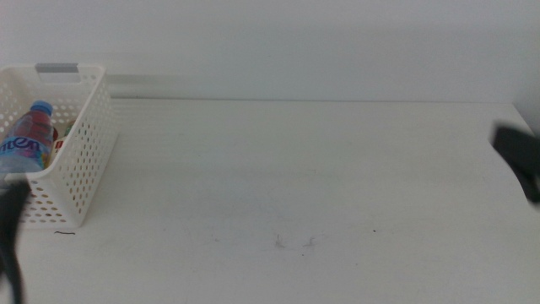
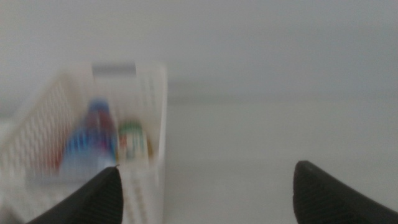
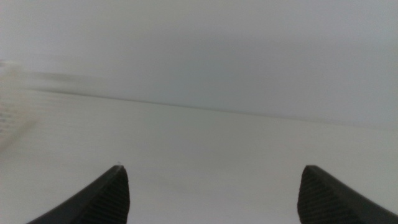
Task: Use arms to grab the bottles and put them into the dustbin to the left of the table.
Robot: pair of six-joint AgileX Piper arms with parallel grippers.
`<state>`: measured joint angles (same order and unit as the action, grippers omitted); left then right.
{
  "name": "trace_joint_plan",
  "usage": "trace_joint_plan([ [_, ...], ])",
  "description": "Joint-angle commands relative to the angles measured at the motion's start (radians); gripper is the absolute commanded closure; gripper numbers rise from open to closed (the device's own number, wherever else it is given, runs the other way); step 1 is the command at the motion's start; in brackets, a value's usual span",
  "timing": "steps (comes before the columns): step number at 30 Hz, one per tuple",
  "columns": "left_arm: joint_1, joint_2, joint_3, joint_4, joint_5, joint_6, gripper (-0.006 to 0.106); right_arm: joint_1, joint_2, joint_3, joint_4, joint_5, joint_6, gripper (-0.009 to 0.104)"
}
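Middle view: white desk (image 1: 295, 177) bare of bottles. Basket (image 1: 84, 160) at the far left, holding a blue-capped bottle (image 1: 29, 135) lying against the inner wall, with a scrap of red and white label beside it, too small to identify. Left gripper (image 1: 13, 228) only a dark blur at the lower left edge, just in front of the basket. Right gripper (image 1: 519, 156) a dark blur at the right edge, well apart from the basket. Finger state unreadable here.

Left wrist view: blurred. Left gripper (image 2: 208, 186) with fingers (image 2: 99, 196) spread wide and nothing between them, poised beside the basket (image 2: 158, 112). Inside, the blue-capped bottle (image 2: 93, 137) and next to it a bottle with a green label (image 2: 134, 140). No can discernible.

Right wrist view: right gripper (image 3: 211, 190) with fingers (image 3: 102, 196) likewise wide apart and empty, over bare desk (image 3: 205, 143). Basket only a pale smear at the picture's edge.

Across views: basket contents legible only from the left wrist and, in part, from the middle; desk's emptiness confirmed only by the middle; finger spread shown only by the wrist pictures.

Risk, as judged: left fingers close to the basket wall, so a careless swing could clip the rim and shove or tip the light basket, spilling its contents. Blur suggests motion, which would raise that chance.
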<state>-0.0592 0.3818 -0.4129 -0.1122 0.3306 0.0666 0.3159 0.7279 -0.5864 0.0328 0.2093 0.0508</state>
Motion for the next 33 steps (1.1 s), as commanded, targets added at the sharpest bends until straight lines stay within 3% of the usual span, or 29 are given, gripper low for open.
trace_joint_plan([
  [1,-0.004,-0.117,0.140,0.012,-0.015,-0.012,0.007,-0.075,-0.121,0.155,-0.008,-0.092,0.001,0.009],
  [7,-0.002,-0.379,0.339,0.007,-0.014,-0.012,0.007,-0.206,-0.444,0.445,-0.060,-0.093,0.001,0.009],
  [15,0.000,-0.382,0.413,0.007,-0.149,-0.012,0.007,-0.306,-0.728,0.586,-0.053,-0.086,0.001,0.009],
  [17,0.000,-0.382,0.413,0.007,-0.153,-0.012,0.007,-0.307,-0.728,0.586,-0.060,-0.007,0.001,0.009],
  [33,0.000,-0.382,0.413,0.011,-0.186,-0.012,0.007,-0.307,-0.728,0.586,-0.056,-0.007,0.001,0.009],
])
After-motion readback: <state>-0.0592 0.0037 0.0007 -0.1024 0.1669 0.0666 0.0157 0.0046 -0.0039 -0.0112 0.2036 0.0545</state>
